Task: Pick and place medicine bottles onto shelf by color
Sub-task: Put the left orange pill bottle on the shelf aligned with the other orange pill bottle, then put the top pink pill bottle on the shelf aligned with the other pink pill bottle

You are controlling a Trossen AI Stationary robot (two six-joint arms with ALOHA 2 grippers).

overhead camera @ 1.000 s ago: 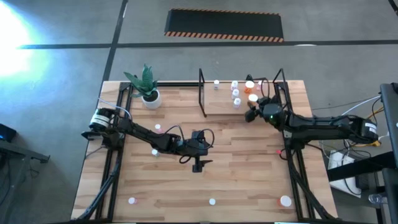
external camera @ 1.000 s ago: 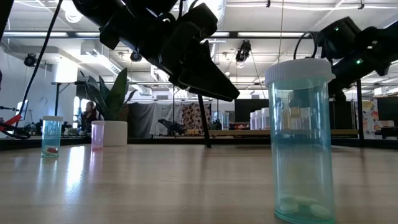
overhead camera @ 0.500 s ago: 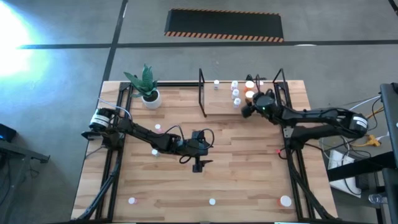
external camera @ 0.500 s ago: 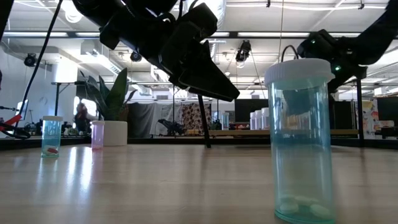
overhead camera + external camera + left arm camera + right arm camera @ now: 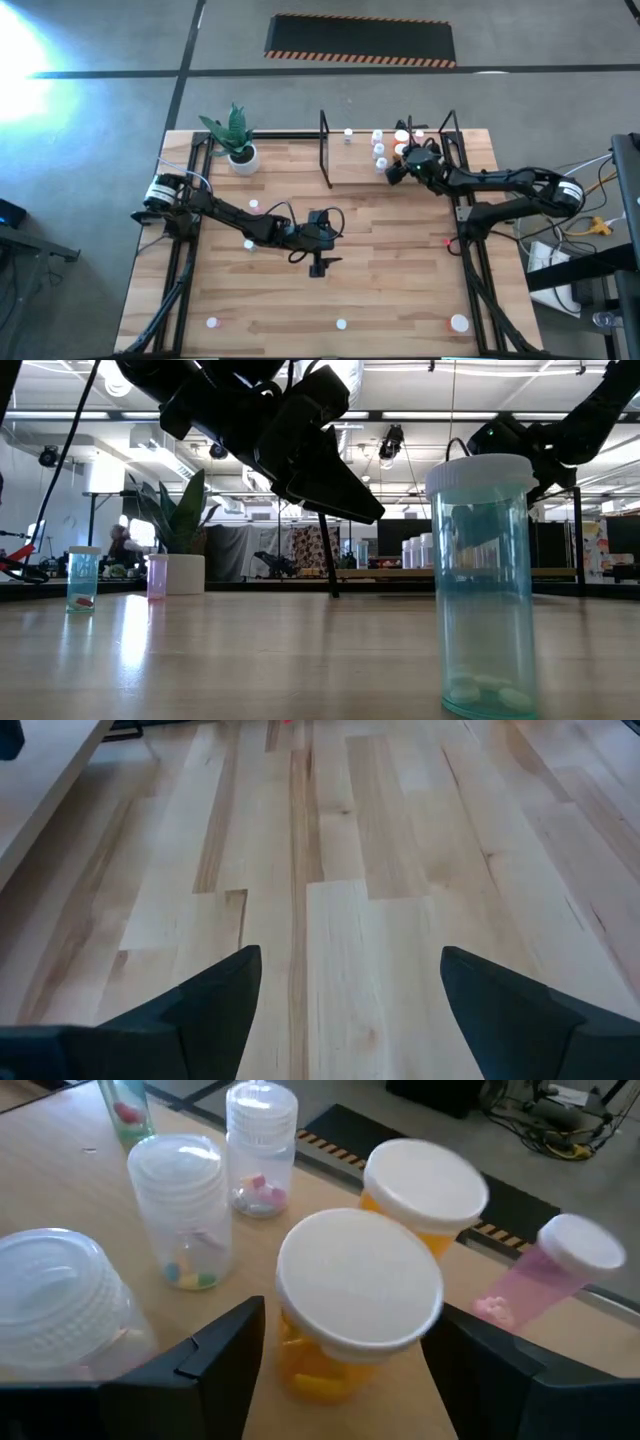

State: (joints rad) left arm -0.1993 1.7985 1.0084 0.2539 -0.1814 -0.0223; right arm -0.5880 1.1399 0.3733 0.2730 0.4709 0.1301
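The right gripper (image 5: 345, 1345) had slid further over the shelf (image 5: 355, 168) — jaws spread around an orange bottle (image 5: 352, 1312), probably setting it beside another orange bottle (image 5: 425, 1192). The left gripper (image 5: 345, 1010) waited open.

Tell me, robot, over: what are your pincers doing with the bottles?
Right pincer open over the shelf, straddling an orange bottle. Left pincer open, mid-table, holding nothing. More bottles crowd close around the orange one.
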